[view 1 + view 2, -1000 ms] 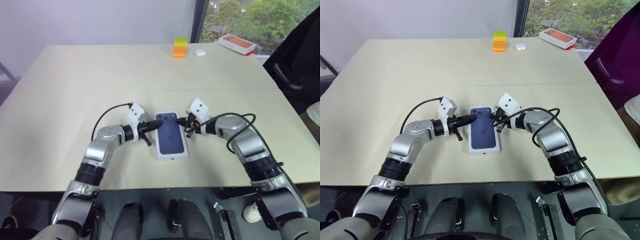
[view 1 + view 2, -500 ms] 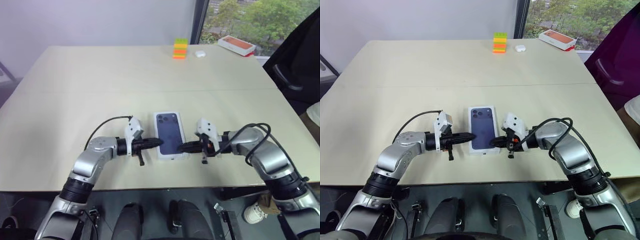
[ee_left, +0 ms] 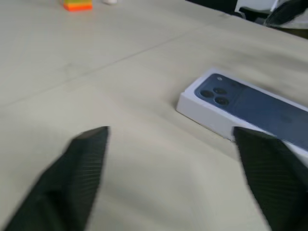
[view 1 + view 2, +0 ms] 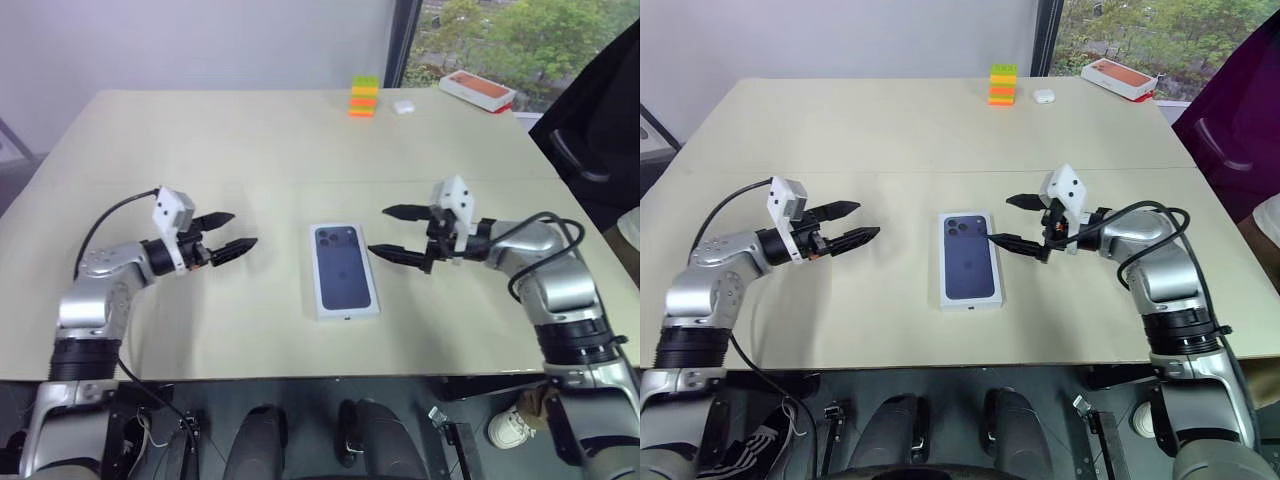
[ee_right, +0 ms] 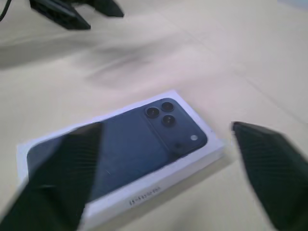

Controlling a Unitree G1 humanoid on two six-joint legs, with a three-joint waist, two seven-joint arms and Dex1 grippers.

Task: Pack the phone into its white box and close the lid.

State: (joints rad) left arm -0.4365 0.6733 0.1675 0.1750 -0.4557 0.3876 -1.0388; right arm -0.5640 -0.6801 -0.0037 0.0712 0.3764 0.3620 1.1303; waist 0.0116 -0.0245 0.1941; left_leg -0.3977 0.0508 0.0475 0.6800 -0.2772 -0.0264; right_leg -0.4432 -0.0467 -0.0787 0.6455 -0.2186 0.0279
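lid (image 4: 345,268): on the white box, printed phone-back up, flat on desk (image 4: 200,150) mid-near; box looks shut, base hidden under lid.
phone: can't see it; presumably inside, judging by closed lid.
long axis: runs near-to-far, camera print at far end.
left gripper (image 4: 226,232): released, fingers spread, holding nothing; hangs above desk, well left of lid, pointing right twd it.
right gripper (image 4: 394,233): released too, fingers wide, empty; just right of lid's far half, pointing left at it.
nearer arm: right, clearly closer to lid than left.
key relation: lid sits between the 2 grippers, each facing a long side.
task state: looks done, lid seated square, no gap seen.
far bits: coloured block stack (image 4: 362,95), small white item (image 4: 402,105), orange-topped box (image 4: 478,89) at far edge, well apart from lid.
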